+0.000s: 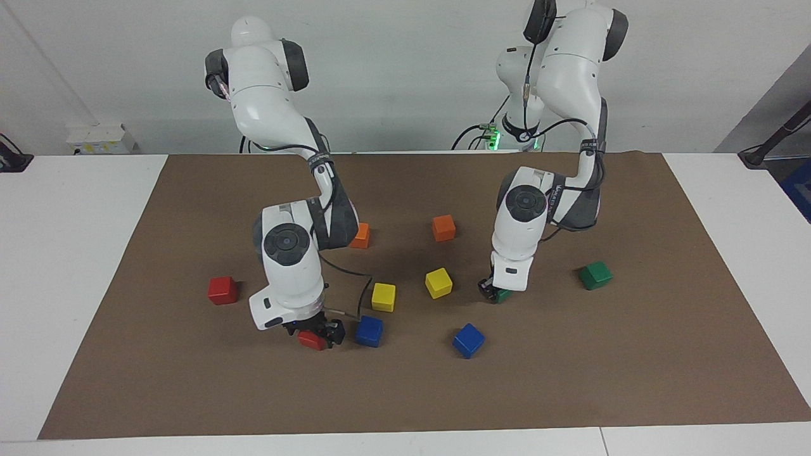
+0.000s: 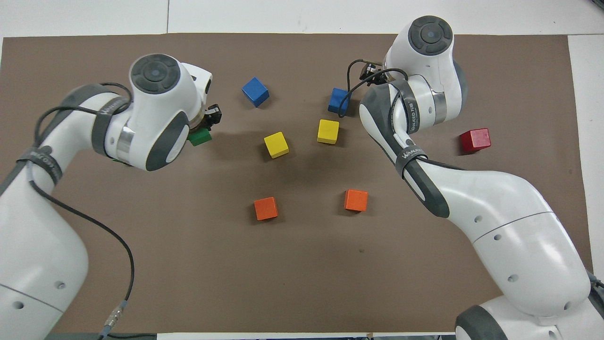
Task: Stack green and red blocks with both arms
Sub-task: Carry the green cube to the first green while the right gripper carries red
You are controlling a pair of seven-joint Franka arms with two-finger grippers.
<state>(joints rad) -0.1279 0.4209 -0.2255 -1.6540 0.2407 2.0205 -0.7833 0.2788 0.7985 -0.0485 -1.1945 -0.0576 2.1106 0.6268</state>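
Note:
My left gripper (image 1: 491, 291) is shut on a dark green block (image 1: 503, 294), low over the mat beside a yellow cube. The overhead view shows that gripper (image 2: 208, 119) and the green block (image 2: 199, 137) too. The second green block (image 1: 595, 275) lies on the mat toward the left arm's end, almost hidden under the arm in the overhead view. My right gripper (image 1: 317, 332) is open over a red block (image 1: 311, 341), low beside a blue cube. The overhead view shows only this gripper's top (image 2: 370, 71), with that red block hidden. The second red block (image 1: 222, 290) (image 2: 475, 140) lies toward the right arm's end.
A brown mat (image 1: 405, 392) covers the table. Two orange cubes (image 1: 443, 227) (image 1: 361, 236) lie nearer the robots. Two yellow cubes (image 1: 438, 282) (image 1: 383, 297) lie mid-mat. Two blue cubes (image 1: 369, 331) (image 1: 468, 340) lie farther out, one close to the right gripper.

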